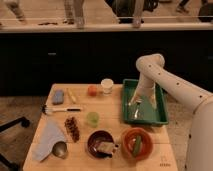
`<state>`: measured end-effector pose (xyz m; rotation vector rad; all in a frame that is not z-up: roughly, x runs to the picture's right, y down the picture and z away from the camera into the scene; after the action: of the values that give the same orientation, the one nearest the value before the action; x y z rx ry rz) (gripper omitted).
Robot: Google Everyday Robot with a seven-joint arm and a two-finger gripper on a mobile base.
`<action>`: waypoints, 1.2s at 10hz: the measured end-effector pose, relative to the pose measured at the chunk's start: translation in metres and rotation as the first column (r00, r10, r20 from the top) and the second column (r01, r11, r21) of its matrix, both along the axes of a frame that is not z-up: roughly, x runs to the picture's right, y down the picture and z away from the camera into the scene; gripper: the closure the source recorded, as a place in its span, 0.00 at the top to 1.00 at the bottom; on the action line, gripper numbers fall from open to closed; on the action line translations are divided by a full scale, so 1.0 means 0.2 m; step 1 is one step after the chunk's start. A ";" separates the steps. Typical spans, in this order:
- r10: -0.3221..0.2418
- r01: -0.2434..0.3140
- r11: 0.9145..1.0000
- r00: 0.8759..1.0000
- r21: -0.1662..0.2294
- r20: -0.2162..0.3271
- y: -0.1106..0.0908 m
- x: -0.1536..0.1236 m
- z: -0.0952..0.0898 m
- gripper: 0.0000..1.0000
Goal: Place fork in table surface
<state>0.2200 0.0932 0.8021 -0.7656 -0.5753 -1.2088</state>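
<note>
- Table surface (107, 107): light tan wooden planks, rectangular, carrying every item below. A small dark mark sits at its near right corner; it cannot be read.
- Robot arm (165, 85): white, comes in from the right edge, bends at an elbow above the tray's far end and points down into it.
- Green tray (161, 107): rectangular plastic, on the right half of the table, long side running away from the camera.
- Blue-grey cloth (49, 136): crumpled at the near left corner, with a metal ladle (60, 149) lying on its near edge.
- Orange bowl (136, 143): near edge, just in front of the tray, something green inside.
- Dark bowl (99, 143): just left of the orange bowl, pale contents I cannot identify.
- Black-handled utensil (62, 109): lies crosswise on the left side, white head toward the left edge.
- Gripper (135, 103): above the tray, over its left half. It is open, not gripping.
- Fork (136, 113): slim and silver, inside the tray directly under the gripper. Not held, lying on the tray floor. Not on the wood.
- Brown cluster of food (72, 128): between the cloth and a green cup (92, 118).
- White cup (107, 85): far edge, just left of the tray.
- Blue sponge (58, 96): far left.
- Orange-red fruit (92, 90): beside the white cup.
</note>
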 end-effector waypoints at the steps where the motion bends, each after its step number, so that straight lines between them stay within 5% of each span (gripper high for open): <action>1: 0.001 -0.001 1.000 1.000 0.001 -0.001 0.00 0.00 0.00 0.80; 6: 0.009 -0.003 0.990 0.999 0.138 -0.044 -0.13 0.05 0.20 0.80; 12: -0.081 0.087 0.982 0.996 0.168 -0.041 -0.18 0.09 0.43 0.80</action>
<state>0.2386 0.0563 0.8880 -0.6698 -0.4095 -1.3022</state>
